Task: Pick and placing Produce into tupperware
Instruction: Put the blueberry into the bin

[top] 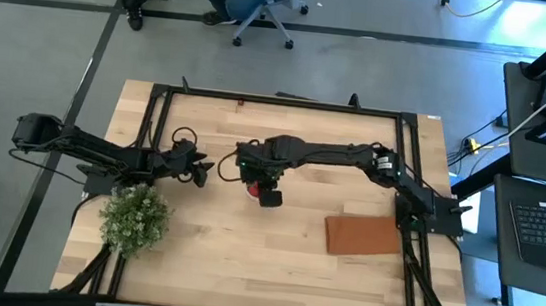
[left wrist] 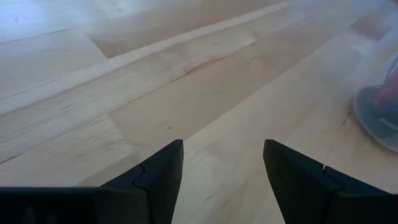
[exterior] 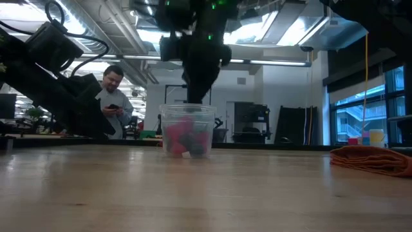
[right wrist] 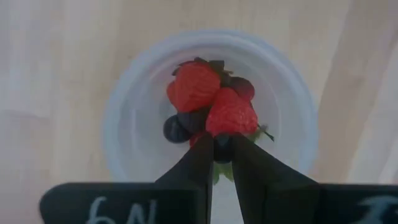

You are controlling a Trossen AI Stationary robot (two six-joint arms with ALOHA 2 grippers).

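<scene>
The tupperware (right wrist: 124,124) is a small round translucent cup standing on its base at the middle of the wooden table (top: 242,261). It also shows in the low view (exterior: 187,132). Inside lie red strawberries (right wrist: 194,86) and dark berries (right wrist: 177,129). My right gripper (right wrist: 222,155) hangs straight above the cup (top: 255,186), its fingers nearly shut with a dark berry between the tips. My left gripper (left wrist: 222,163) is open, low over bare wood just left of the cup (left wrist: 380,115), touching nothing. My right gripper pinches a small dark berry (right wrist: 222,148) between its two fingertips. It comes from above, pointing down. The berry is held over the cup's opening, just above the other fruit; whether it touches the strawberry (right wrist: 231,115) below, I cannot tell.
A leafy green bush with white flowers (top: 134,218) stands near the table's left near corner, beside the left arm. A reddish-brown mat (top: 365,235) lies flat on the right side. A person (exterior: 114,96) stands beyond the far edge. Bare wood stretches along the near side.
</scene>
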